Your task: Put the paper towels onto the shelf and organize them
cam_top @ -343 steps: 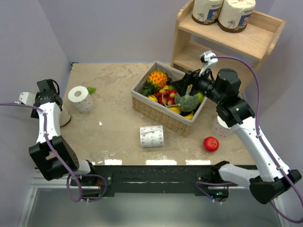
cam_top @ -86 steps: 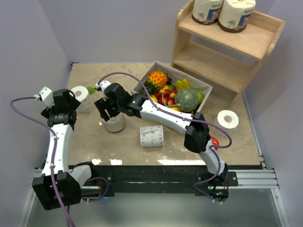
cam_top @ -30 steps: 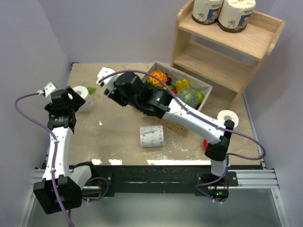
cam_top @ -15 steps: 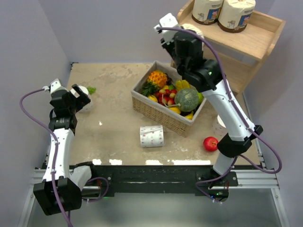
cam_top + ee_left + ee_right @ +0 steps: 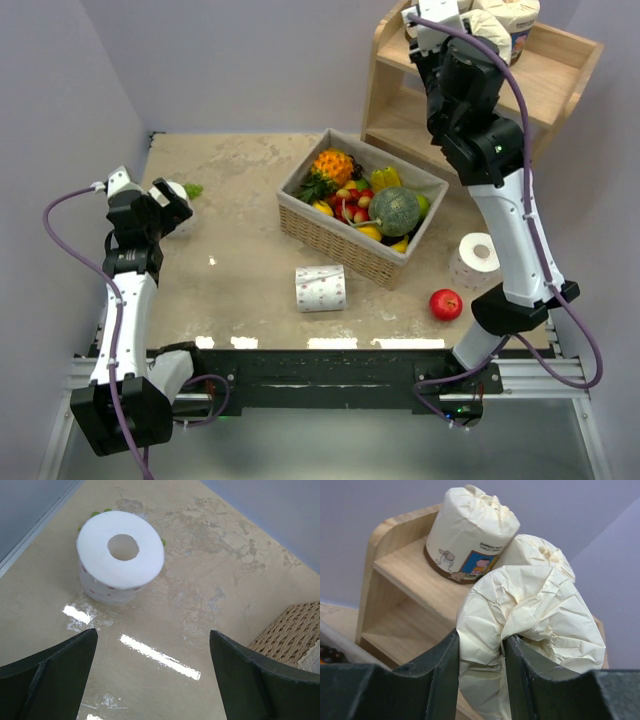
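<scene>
Right end effector (image 5: pixel 480 647) clenched on a crinkly cream-wrapped roll (image 5: pixel 535 625), close to the wooden shelf (image 5: pixel 402 567). Two wrapped rolls (image 5: pixel 470 535) stand on its top tier just beyond. Left end effector (image 5: pixel 152 665) spread wide, upright bare white roll (image 5: pixel 120 555) with round core hole ahead on the mottled surface (image 5: pixel 210 580). Three bare rolls total.

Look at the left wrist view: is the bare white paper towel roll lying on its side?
No, the bare white paper towel roll stands upright on one flat end, with its core hole facing up.

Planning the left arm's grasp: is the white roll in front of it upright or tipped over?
Upright: the white roll stands on its flat end, core hole facing up.
</scene>
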Tool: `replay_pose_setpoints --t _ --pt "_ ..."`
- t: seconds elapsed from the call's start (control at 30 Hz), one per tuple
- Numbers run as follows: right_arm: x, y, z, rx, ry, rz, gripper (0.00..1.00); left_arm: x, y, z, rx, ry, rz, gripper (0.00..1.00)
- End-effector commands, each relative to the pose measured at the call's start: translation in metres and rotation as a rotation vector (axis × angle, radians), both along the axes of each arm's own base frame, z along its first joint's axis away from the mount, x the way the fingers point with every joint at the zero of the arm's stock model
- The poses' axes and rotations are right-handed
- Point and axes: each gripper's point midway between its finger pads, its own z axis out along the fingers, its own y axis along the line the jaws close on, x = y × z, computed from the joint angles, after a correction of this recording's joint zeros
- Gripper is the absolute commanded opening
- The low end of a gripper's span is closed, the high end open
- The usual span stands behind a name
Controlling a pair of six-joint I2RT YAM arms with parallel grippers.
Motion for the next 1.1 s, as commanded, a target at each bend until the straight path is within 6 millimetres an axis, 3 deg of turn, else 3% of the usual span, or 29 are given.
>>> replay_pose_setpoints --t 0.0,0.3,0.5,1.07 --pt "-0.011 -0.035 0.037 -0.008 -0.107 -0.049 0.39 0.005 -0.003 0.016 0.026 -0.064 -0.026 0.99" --pt "0.012 -0.077 0.026 -0.002 -0.09 -0.139 0.39 0.005 -0.003 0.015 0.025 -0.066 -0.025 0.99" --pt "0.023 -0.095 0.016 -0.009 -0.063 -0.186 0.39 0.004 -0.002 0.016 0.027 -0.069 -0.022 0.99" --pt "0.033 -0.118 0.008 -0.005 -0.054 -0.236 0.42 0.004 -0.001 0.017 0.029 -0.069 -0.017 0.99"
